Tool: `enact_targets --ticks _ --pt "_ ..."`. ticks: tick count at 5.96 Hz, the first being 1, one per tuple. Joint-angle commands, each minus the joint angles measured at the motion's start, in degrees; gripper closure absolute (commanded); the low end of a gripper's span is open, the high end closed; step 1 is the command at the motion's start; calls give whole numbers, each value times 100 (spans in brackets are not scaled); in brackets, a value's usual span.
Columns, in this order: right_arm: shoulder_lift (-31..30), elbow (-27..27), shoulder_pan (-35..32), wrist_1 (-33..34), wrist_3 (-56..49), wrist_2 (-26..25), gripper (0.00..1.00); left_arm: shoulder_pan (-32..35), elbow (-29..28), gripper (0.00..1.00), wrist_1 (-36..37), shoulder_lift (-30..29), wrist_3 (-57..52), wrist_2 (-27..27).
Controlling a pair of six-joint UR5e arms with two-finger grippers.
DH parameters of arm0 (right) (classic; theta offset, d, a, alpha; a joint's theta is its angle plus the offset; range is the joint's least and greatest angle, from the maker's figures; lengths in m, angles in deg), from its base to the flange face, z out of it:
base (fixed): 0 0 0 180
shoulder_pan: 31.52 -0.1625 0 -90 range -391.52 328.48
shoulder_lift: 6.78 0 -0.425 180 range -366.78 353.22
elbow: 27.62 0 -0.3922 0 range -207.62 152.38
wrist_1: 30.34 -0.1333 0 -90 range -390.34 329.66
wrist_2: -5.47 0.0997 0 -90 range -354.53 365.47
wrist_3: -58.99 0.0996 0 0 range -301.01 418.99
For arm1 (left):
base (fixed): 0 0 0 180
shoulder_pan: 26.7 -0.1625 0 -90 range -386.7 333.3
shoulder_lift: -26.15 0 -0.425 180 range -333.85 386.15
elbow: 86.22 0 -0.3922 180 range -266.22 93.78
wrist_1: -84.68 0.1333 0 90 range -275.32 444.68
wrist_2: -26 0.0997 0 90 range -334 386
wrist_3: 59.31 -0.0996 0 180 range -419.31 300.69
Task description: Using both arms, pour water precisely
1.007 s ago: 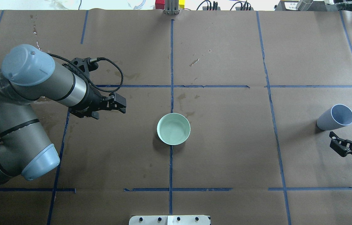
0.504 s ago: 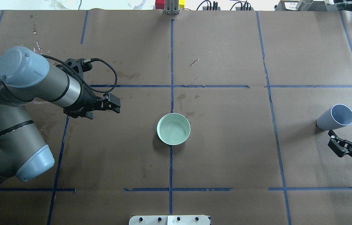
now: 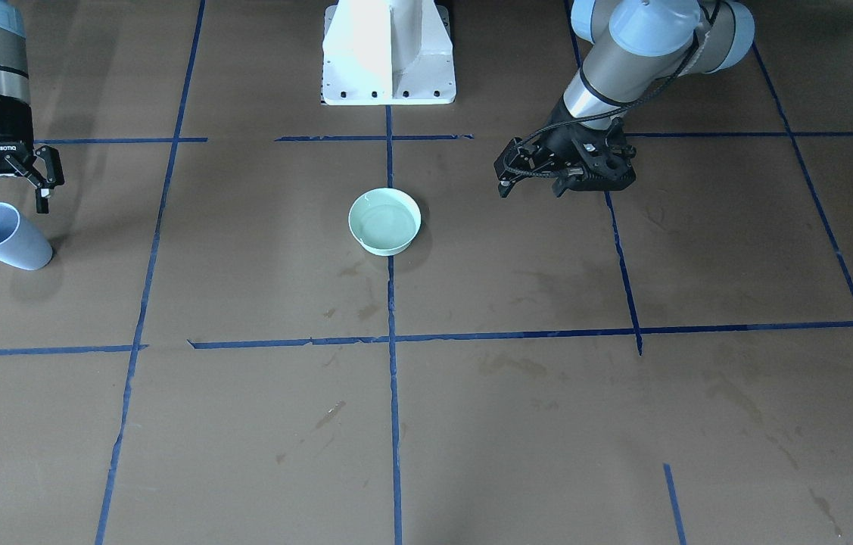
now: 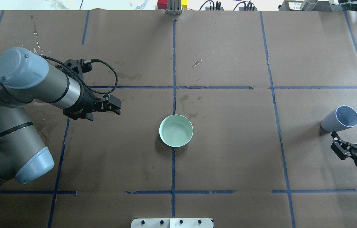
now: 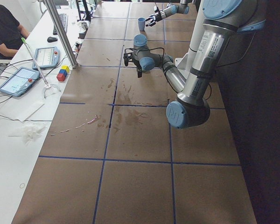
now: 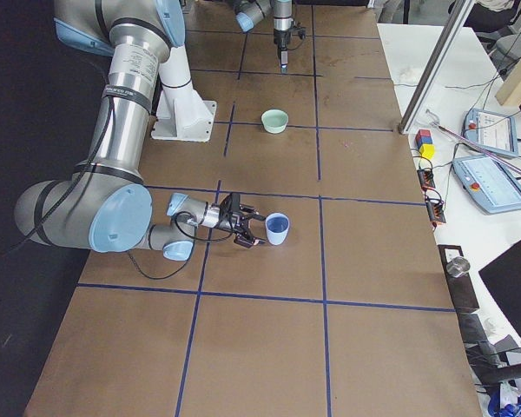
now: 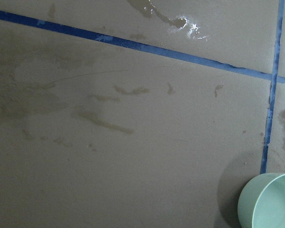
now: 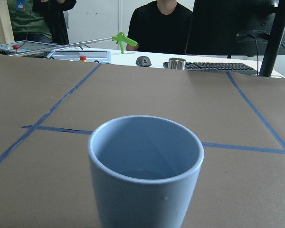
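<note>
Here, in the overhead view, a mint-green bowl (image 4: 176, 130) sits at the middle of the brown paper-covered table (image 4: 229, 152), on a blue tape line (image 4: 173, 63). No water shows inside the bowl. The left arm (image 4: 39, 83) comes in folded at the elbow. Its forearm runs toward 3 o'clock and its wrist is pitched down, so the left gripper (image 4: 118, 107) hangs above the table at about 10 o'clock of the bowl, well apart from it. Its fingers are spread wide. The left wrist camera looks down on stained paper, with only the bowl's rim in its 5 o'clock corner. A light blue cup (image 4: 340, 118) stands upright far out at 3 o'clock of the bowl. In the right-side view the right arm (image 6: 126, 104) rises steeply from its base, bends sharply at the elbow and lays its forearm low and nearly level over the table. The right gripper (image 4: 347, 135) sits just beside the cup, at about 5 o'clock of it and not touching, with fingers (image 3: 40, 198) spread wide and pinching nothing. The right wrist camera faces the cup squarely; a faint line shows low inside it, but whether that is liquid cannot be told.
</note>
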Motion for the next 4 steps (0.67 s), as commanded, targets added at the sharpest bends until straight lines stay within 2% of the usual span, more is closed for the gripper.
enact_targets --ticks 1,4 --pt "187 132 14 -322 -322 -79 1 3 10 0 0 17 0 2" --pt "188 158 -21 -358 -559 -97 1 11 37 0 0 17 0 2"
